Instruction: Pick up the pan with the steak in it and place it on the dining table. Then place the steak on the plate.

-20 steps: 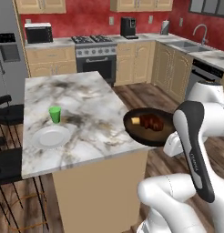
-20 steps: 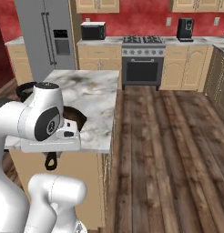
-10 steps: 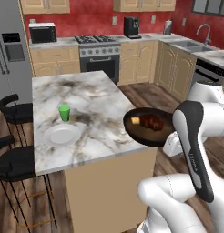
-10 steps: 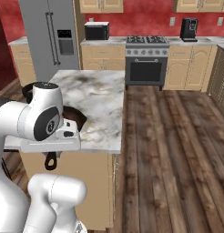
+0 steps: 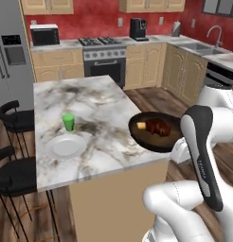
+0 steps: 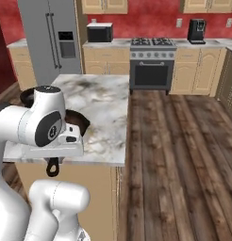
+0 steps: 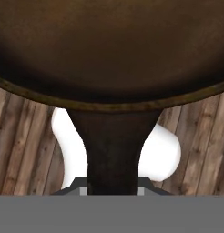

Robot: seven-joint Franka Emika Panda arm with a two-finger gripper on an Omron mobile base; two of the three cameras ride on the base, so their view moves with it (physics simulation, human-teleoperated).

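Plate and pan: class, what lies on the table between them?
Nothing: in the left base view, bare marble separates the plate from the pan; the green cup stands behind.

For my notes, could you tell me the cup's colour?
Green; the cup shows best in the left base view.

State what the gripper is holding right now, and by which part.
The gripper holds the pan by its short handle, jaws shut partway along the handle. The steak rides inside the pan.

red walls [image 5: 94,19], wood floor [image 6: 184,155], black stools [image 5: 14,172].
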